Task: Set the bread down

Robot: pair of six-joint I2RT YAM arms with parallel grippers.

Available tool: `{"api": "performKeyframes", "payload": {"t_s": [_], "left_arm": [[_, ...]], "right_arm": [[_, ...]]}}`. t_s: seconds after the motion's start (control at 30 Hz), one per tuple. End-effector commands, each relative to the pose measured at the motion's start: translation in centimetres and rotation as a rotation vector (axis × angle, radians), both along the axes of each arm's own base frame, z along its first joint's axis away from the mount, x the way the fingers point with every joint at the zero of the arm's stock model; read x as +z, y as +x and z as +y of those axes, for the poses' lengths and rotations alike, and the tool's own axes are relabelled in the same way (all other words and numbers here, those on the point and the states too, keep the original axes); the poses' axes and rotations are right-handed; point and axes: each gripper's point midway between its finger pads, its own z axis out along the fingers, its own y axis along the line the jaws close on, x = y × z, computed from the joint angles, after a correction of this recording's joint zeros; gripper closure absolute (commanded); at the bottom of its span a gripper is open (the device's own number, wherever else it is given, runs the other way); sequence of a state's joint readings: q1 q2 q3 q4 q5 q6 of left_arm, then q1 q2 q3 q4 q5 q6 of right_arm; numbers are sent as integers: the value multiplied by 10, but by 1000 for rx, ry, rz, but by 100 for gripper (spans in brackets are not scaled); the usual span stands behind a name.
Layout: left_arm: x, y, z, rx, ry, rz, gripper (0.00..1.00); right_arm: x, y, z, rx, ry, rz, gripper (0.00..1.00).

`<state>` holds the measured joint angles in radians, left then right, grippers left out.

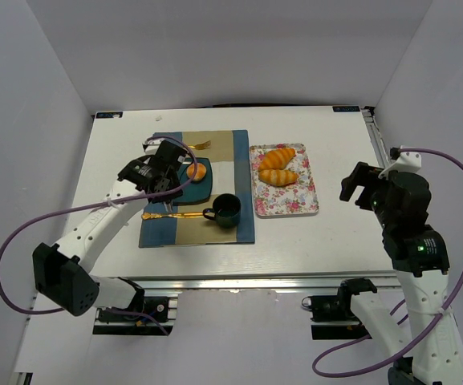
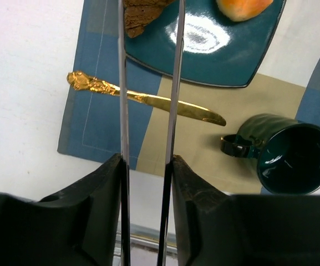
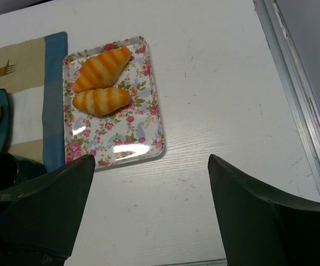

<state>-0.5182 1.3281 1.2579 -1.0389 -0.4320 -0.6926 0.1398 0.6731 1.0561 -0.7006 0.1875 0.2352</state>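
My left gripper (image 2: pixel 147 160) is shut on a pair of metal tongs (image 2: pixel 176 83), whose two blades reach out over the teal plate (image 2: pixel 204 61). A brown piece of bread (image 2: pixel 140 16) lies on the plate's left part between the blades. The blade tips are cut off by the top edge of the view. A round orange bun (image 2: pixel 243 6) sits on the plate's far side. In the top view the left gripper (image 1: pixel 163 172) is over the plate (image 1: pixel 203 191). My right gripper (image 3: pixel 151 210) is open and empty over bare table, right of the floral tray (image 3: pixel 121 138).
Two striped croissants (image 1: pixel 278 157) (image 1: pixel 279 176) lie on the floral tray (image 1: pixel 291 204). A green mug (image 1: pixel 226 210), a gold knife (image 1: pixel 171 215) and a gold fork (image 1: pixel 199 146) are on the blue and tan placemat (image 1: pixel 243 184). White walls enclose the table.
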Motion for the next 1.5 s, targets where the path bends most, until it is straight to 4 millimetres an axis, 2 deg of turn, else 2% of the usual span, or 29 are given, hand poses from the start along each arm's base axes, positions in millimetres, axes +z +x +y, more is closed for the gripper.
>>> {"api": "performKeyframes", "payload": {"t_s": [0.0, 0.1, 0.23, 0.3, 0.43, 0.53, 0.6, 0.77, 0.8, 0.87, 0.9, 0.93, 1.0, 1.03, 1.07, 1.1, 1.2, 1.23, 1.3, 1.33, 1.37, 1.43, 1.47], "left_arm": [[14, 20, -6, -1, -37, -84, 53], [10, 22, -11, -12, -49, -72, 49], [4, 21, -13, -22, -59, -51, 48], [2, 19, -12, -16, -55, -41, 43], [4, 18, -11, -13, -57, -44, 36], [5, 17, -10, -9, -60, -41, 35], [8, 17, -9, -2, -63, -50, 35], [31, 23, 5, 39, -28, -102, 40], [44, 30, 14, 61, -11, -135, 40], [59, 39, 26, 69, 16, -170, 41], [61, 47, 41, 107, 31, -175, 41], [68, 57, 48, 119, 22, -199, 41], [70, 79, 75, 154, 1, -222, 41], [64, 90, 82, 159, -2, -218, 41], [63, 100, 99, 176, 4, -228, 41], [67, 114, 102, 179, -9, -270, 41], [61, 151, 122, 176, 20, -291, 41], [44, 163, 123, 157, 22, -256, 41], [39, 185, 136, 140, 34, -283, 42], [31, 193, 134, 118, 25, -273, 42], [12, 202, 152, 145, 35, -237, 42], [-3, 216, 157, 135, 33, -238, 43], [-20, 223, 163, 141, 40, -212, 43]], "right_arm": [[8, 2, 1, 4, 0, -37, 11], [7, 1, 0, 2, -4, -35, 11], [6, 2, 0, 0, -5, -35, 11], [6, 2, 0, 1, -6, -37, 11], [6, 5, 0, 0, -5, -34, 11], [4, 6, 0, 2, -5, -32, 11], [4, 7, 1, 5, -4, -32, 11], [1, 10, 3, 12, 3, -24, 11], [1, 12, 4, 13, 4, -25, 11], [0, 14, 6, 19, 9, -19, 11], [-1, 14, 6, 21, 7, -17, 11], [-1, 17, 7, 24, 8, -14, 11], [-3, 19, 9, 34, 8, -6, 11], [-2, 21, 10, 37, 7, -3, 11], [-2, 22, 11, 45, 8, 0, 11], [-3, 24, 12, 47, 9, 5, 10], [-4, 28, 13, 54, 8, 17, 11], [-4, 30, 14, 54, 9, 24, 11], [-4, 31, 14, 52, 16, 29, 11], [-4, 32, 15, 51, 17, 30, 11], [-5, 31, 15, 52, 20, 39, 11], [-9, 32, 16, 49, 28, 60, 11], [-12, 31, 16, 47, 29, 73, 11]]}}
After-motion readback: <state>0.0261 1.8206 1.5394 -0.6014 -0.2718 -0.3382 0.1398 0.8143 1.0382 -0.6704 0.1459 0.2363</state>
